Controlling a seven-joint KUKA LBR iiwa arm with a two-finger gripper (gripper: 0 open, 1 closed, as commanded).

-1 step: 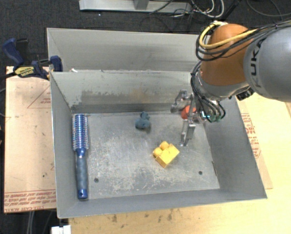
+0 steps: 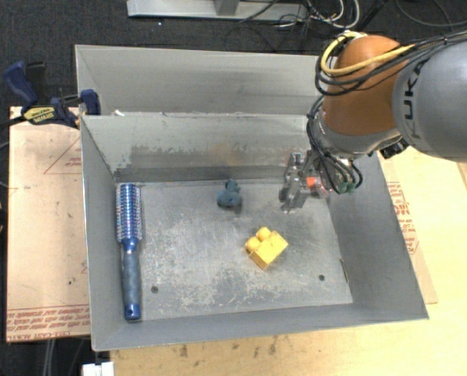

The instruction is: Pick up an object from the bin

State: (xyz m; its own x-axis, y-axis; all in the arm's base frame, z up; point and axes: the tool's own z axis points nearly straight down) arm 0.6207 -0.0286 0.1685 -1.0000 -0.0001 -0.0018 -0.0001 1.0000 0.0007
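– Camera view: where does the gripper (image 2: 291, 200) stand?

– Low in the right back part of the grey bin (image 2: 194, 276), close to the back wall, hanging from the arm that comes in from the right. Under it I see bare floor, not any of the loose things.

– Wide or narrow?

– I cannot tell; from this angle its spread is not readable.

– So what lies within reach?

– Two things, both near and neither touching it. A small yellow block (image 2: 266, 248), studded on top and turned askew to the walls, lies toward the near wall and a little to the left of the gripper. A small blue-grey lump (image 2: 230, 197), perhaps a figure, lies straight to its left at much the same depth.

– And the third?

– A blue hairbrush (image 2: 129, 249) lies well apart along the left wall. Its long axis runs back to front, bristled head toward the back and handle toward the near wall.

– Which one would the move turn on?

– My guess is the yellow block or the lump, since they are about equally close. For the block the gripper must come toward the near wall and slightly left. For the lump, a plain sideways shift to the left. Which is meant I cannot say.
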